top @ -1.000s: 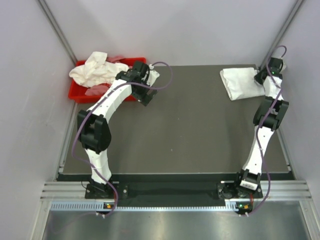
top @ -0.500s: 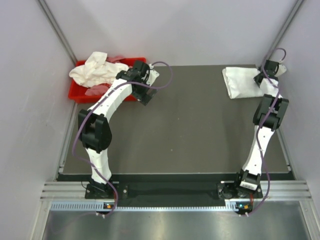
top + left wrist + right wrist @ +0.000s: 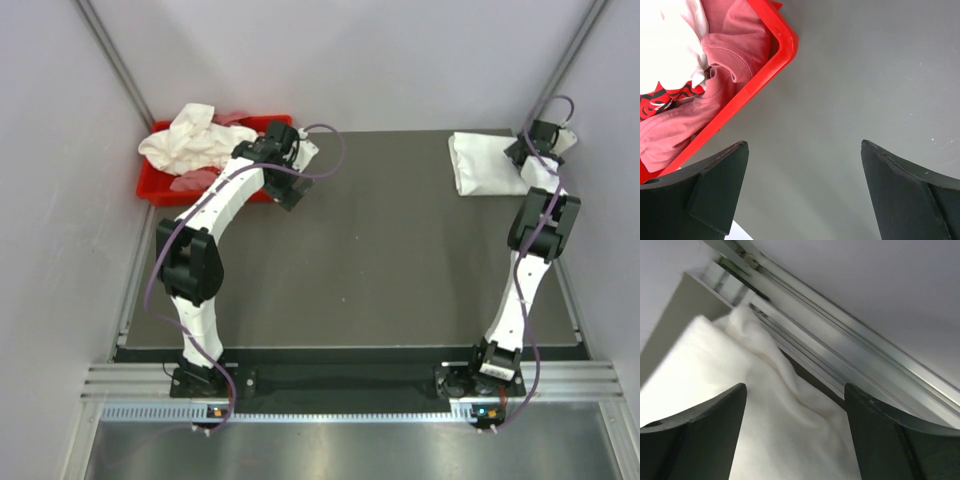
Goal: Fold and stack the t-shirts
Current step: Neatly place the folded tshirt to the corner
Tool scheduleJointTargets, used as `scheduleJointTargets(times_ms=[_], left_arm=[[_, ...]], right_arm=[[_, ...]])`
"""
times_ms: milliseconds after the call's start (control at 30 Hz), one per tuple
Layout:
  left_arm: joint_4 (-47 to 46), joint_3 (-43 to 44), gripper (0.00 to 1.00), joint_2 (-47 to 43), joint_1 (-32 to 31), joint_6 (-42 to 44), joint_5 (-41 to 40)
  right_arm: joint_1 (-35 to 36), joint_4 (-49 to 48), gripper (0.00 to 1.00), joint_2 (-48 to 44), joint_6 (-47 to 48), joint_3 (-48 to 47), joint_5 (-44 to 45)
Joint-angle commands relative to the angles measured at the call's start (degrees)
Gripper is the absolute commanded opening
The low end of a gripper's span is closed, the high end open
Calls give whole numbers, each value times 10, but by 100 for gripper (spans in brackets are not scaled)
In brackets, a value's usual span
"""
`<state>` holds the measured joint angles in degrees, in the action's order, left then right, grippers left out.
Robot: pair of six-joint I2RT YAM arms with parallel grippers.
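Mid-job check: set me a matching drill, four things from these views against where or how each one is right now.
Things:
1. folded t-shirt
2. red bin
3. left gripper
4. right gripper

Places or states:
A. jaws apart over bare table, next to the bin
B. at the far left, holding crumpled white shirts
C. lying flat in the far right corner
D. jaws apart over white fabric, by the metal rail

Pairs: 1-C, 2-B, 3-A, 4-D
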<state>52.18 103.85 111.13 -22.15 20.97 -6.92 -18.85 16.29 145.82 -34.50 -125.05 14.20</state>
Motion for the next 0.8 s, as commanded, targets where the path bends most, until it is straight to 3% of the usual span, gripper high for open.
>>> scheduleJointTargets(times_ms=[0,100,200,233,367,467,767], left_arm=[[8,20,99,-21,4,7,4],[10,21,99,-21,4,6,11],[10,21,99,-22,4,4,16],[10,21,99,-22,4,5,18],[10,21,99,-23,4,4,23],[10,19,99,-28,5,3,23],[6,17,99,-36,10,7,21]], right_arm=[[1,-44,80,-124,49,69,45],[21,-57,77,-206,93,161,63],[36,-62,63,-274,104,259,61],[41,-64,44,-289,104,282,56],[52,-53,3,-301,84,332,-39],[58,-1,0,-257,59,295,-122],[74,44,0,-159,32,220,-188]])
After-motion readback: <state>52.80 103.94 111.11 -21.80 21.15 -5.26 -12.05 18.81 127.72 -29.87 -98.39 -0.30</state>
